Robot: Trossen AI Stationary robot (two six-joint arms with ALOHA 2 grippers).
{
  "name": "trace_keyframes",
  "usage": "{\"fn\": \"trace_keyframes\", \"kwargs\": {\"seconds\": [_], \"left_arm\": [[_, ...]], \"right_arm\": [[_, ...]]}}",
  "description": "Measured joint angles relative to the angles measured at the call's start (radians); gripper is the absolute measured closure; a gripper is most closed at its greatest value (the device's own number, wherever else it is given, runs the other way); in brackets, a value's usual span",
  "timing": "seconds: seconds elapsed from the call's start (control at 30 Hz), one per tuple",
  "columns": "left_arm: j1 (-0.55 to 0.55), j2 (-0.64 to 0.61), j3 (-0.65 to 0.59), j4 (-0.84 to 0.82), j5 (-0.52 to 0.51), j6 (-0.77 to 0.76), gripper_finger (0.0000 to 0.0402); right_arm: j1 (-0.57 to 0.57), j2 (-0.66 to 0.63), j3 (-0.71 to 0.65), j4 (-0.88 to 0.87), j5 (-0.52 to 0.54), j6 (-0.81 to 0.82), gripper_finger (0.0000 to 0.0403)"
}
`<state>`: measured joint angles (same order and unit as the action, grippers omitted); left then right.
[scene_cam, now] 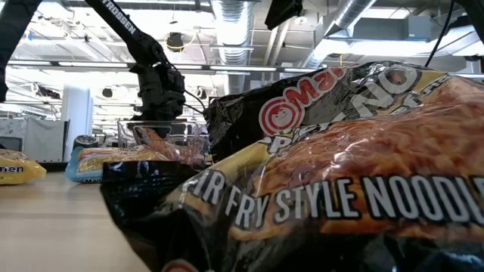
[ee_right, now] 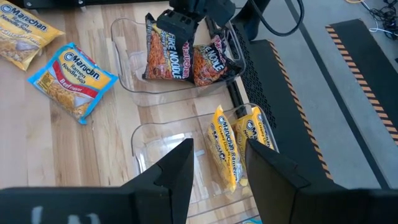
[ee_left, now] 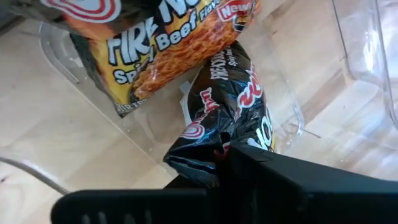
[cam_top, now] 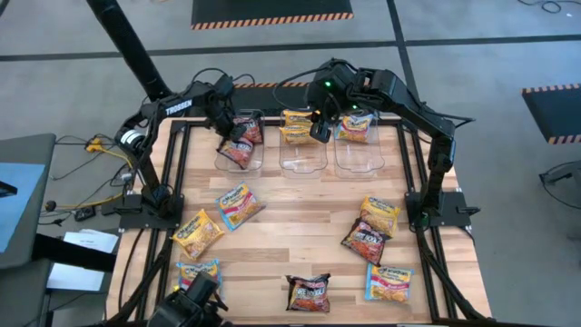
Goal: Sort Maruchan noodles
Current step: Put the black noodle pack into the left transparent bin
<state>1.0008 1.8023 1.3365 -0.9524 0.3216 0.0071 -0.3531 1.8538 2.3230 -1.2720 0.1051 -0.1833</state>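
Note:
Three clear tubs stand in a row at the table's far side. Two dark red-black noodle packets are in the left tub [cam_top: 238, 156]; one [ee_right: 211, 59] leans against the tub's wall, the other [ee_right: 165, 53] stands under my left gripper [cam_top: 227, 134], which is shut on it. My right gripper [ee_right: 217, 168] hangs open above the middle tub [cam_top: 304, 154], over two yellow packets [ee_right: 229, 148] standing on edge inside. The right tub [cam_top: 359, 150] holds a blue-yellow packet [cam_top: 356, 123]. My left gripper pinches the crumpled upper edge [ee_left: 208, 155] of the dark red-black packet between its two fingers. The fingers come from above, slanting steeply down. The packet stands nearly upright below them, inside the left tub, beside the other dark packet [ee_left: 161, 43].
Loose packets lie on the wooden table: blue-yellow [cam_top: 239, 204], yellow [cam_top: 198, 233] and blue [cam_top: 198, 271] on the left, dark [cam_top: 309, 292] at the near edge, yellow [cam_top: 379, 213], dark [cam_top: 365, 241] and blue [cam_top: 390, 282] on the right. Bare wood shows in the middle.

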Motion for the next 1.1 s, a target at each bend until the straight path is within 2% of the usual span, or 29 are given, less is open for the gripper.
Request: {"fn": "trace_keyframes", "kwargs": {"seconds": [0.3,0.53,0.7,0.87,1.1], "left_arm": [[0.0,-0.01,0.0,0.0,0.117,0.033,0.0401],[0.002,-0.091,0.0,0.01,0.112,0.042,0.0401],[0.021,-0.149,0.0,0.14,0.115,-0.019,0.0402],[0.026,-0.166,0.0,0.181,0.039,-0.051,0.0401],[0.022,-0.167,0.0,0.218,0.048,-0.108,0.0401]], "right_arm": [[0.0,0.0,0.0,0.0,0.0,0.001,0.0233],[0.0,0.0,0.0,0.0,0.0,0.003,0.0233],[0.0,0.0,0.0,0.0,0.0,0.033,0.0233],[0.005,0.0,0.0,0.0,0.001,0.037,0.0233],[0.007,0.0,0.0,0.0,0.001,0.052,0.0233]]}}
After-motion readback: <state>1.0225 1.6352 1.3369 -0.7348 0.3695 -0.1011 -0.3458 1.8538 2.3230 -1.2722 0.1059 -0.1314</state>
